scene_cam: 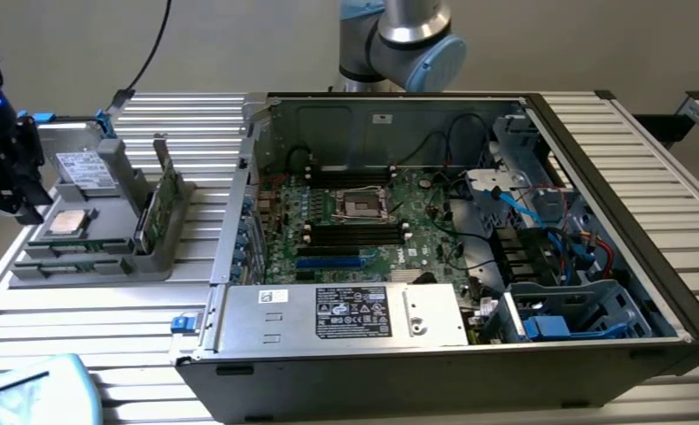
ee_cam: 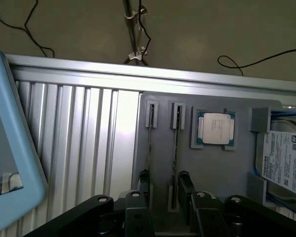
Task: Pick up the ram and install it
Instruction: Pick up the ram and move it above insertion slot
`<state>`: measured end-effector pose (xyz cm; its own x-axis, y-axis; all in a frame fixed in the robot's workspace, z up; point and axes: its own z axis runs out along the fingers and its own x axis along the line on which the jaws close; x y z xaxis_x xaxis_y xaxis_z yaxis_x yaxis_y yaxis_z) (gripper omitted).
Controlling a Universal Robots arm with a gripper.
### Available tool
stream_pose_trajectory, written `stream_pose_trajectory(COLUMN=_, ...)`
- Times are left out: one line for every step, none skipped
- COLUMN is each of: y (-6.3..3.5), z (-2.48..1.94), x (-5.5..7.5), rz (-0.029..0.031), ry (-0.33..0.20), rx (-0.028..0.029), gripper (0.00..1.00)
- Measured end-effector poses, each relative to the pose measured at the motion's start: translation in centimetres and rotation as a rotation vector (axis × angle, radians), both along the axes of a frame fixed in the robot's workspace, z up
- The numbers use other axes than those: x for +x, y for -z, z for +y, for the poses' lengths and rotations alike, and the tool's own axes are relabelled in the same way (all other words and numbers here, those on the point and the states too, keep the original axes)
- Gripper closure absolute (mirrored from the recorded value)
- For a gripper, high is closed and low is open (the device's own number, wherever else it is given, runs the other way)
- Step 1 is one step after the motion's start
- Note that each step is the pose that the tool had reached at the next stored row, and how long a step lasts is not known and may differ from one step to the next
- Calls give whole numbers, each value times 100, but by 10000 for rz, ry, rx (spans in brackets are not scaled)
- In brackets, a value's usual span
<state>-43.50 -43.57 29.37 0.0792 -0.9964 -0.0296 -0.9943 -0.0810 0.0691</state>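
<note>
Two rams stand on edge in slots of a grey tray point(ee_cam: 222, 173): one ram point(ee_cam: 175, 148) next to the silver processor chip point(ee_cam: 216, 128), the other ram point(ee_cam: 150, 140) further from it. My gripper point(ee_cam: 164, 185) hangs over their near ends, open. Its black fingers point(ee_cam: 144, 181) are set apart, and the ram next to the chip runs between them in the wrist picture. How high the fingers are above it I cannot tell. In the exterior view the dark gripper point(scene_cam: 16, 204) is at the far left by the tray point(scene_cam: 42, 270).
The open computer case point(scene_cam: 632, 221) fills the exterior view's right, with the motherboard point(scene_cam: 373, 221) and its black memory slots point(scene_cam: 349, 232) inside. On the tray lie a grey drive point(ee_cam: 286, 158) and an upright green board point(scene_cam: 154, 204). A light-blue tablet point(ee_cam: 10, 163) lies beside the tray.
</note>
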Motion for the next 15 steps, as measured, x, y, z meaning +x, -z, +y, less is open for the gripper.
stream_pose_trajectory(y=17, z=-5, x=-4, rz=0, ry=-20, rx=1, gripper=63)
stream_pose_trajectory(y=35, z=-10, x=-7, rz=0, ry=-45, rx=1, gripper=63)
stream_pose_trajectory(y=54, z=-16, x=-11, rz=0, ry=-68, rx=2, gripper=63)
stream_pose_trajectory(y=73, z=-20, x=-15, rz=0, ry=-89, rx=2, gripper=63)
stream_pose_trajectory(y=90, z=-25, x=-19, rz=-1, ry=-112, rx=3, gripper=63)
stream_pose_trajectory(y=109, z=-29, x=-23, rz=0, ry=-134, rx=3, gripper=63)
stream_pose_trajectory(y=126, z=-33, x=-26, rz=-1, ry=-155, rx=4, gripper=63)
stream_pose_trajectory(y=146, z=-38, x=-29, rz=0, ry=-174, rx=4, gripper=63)
stream_pose_trajectory(y=164, z=-45, x=-31, rz=1, ry=-190, rx=4, gripper=63)
stream_pose_trajectory(y=180, z=-51, x=-33, rz=1, ry=-203, rx=4, gripper=63)
stream_pose_trajectory(y=199, z=-58, x=-35, rz=1, ry=-217, rx=4, gripper=63)
stream_pose_trajectory(y=217, z=-64, x=-37, rz=0, ry=-232, rx=5, gripper=63)
stream_pose_trajectory(y=236, z=-71, x=-39, rz=-1, ry=-249, rx=6, gripper=63)
stream_pose_trajectory(y=254, z=-76, x=-41, rz=-1, ry=-266, rx=6, gripper=63)
stream_pose_trajectory(y=273, z=-80, x=-43, rz=-1, ry=-283, rx=7, gripper=63)
